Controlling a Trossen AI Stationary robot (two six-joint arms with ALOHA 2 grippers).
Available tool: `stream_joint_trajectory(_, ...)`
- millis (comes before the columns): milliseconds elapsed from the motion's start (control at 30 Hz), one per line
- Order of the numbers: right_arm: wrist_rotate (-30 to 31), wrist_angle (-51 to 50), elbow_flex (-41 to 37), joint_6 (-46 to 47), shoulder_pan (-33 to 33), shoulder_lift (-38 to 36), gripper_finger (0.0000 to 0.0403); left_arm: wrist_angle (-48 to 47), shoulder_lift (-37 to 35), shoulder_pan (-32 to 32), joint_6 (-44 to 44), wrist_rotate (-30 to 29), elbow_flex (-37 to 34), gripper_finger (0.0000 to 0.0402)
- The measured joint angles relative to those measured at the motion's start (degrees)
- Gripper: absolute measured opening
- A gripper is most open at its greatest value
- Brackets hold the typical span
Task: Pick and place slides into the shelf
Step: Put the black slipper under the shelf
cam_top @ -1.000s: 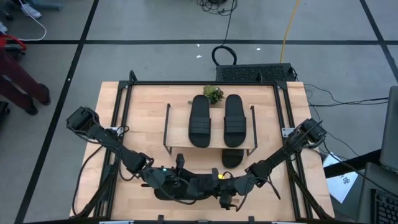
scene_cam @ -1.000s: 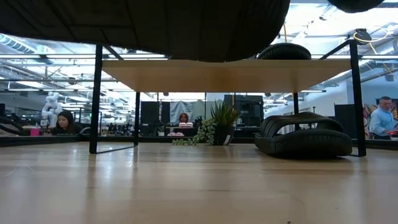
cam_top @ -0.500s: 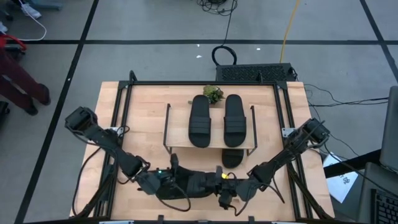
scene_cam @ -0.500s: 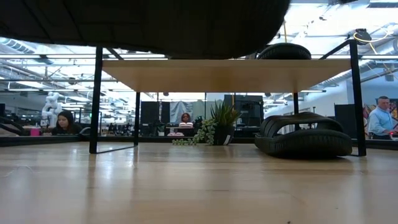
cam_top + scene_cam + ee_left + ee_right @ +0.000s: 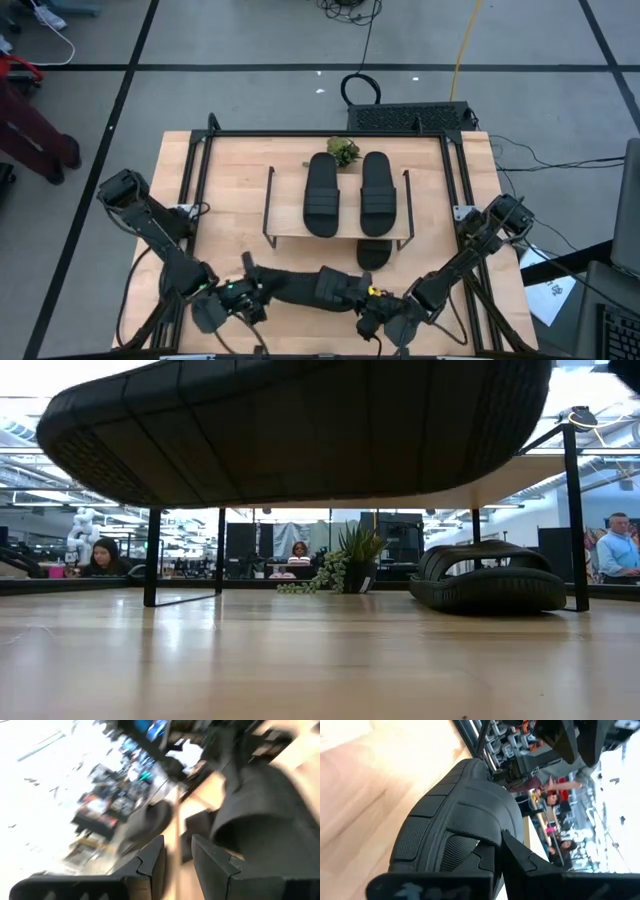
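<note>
High view shows the right gripper (image 5: 372, 308) clamped on a slide (image 5: 300, 287) held aloft at 6 o'clock from the shelf (image 5: 285, 236), while the left gripper (image 5: 243, 300) (fingers slightly parted, holding nothing) sits at its other end, so the one-ended hold could let it sag or twist loose.

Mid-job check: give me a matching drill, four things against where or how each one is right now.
Things:
1. held slide
2. lower slide
3. plant
4. left gripper

States:
A. open, holding nothing
B. behind the shelf
C. on the table, under the shelf's top board
D. off the table, in the shut right gripper

Pairs: 1-D, 2-C, 3-B, 4-A
</note>
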Motion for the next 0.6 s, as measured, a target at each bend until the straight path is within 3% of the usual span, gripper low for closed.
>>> stream_joint_trajectory(233, 2.08, -15.27, 6.93, 12.87, 2.34, 0.07, 0.0001, -3.76, -0.02, -3.41, -1.57, -13.59, -0.11, 0.0108)
stream_joint_trajectory(433, 9.03, -25.03, 10.93, 24.81, 3.44, 0.07, 0.0001, -6.18, 0.0, -4.6, -3.09, -17.0, -0.2, 0.0108)
stream_joint_trajectory(533, 8.6, -26.84, 11.15, 30.34, 2.77, 0.08, 0.0001, -6.16, 0.0, -5.19, -3.06, -18.41, -0.2, 0.0108)
stream_joint_trajectory(600, 5.09, -29.94, 11.15, 34.13, 1.94, 0.07, 0.0001, -6.15, -0.01, -5.6, -3.04, -18.48, -0.2, 0.0108)
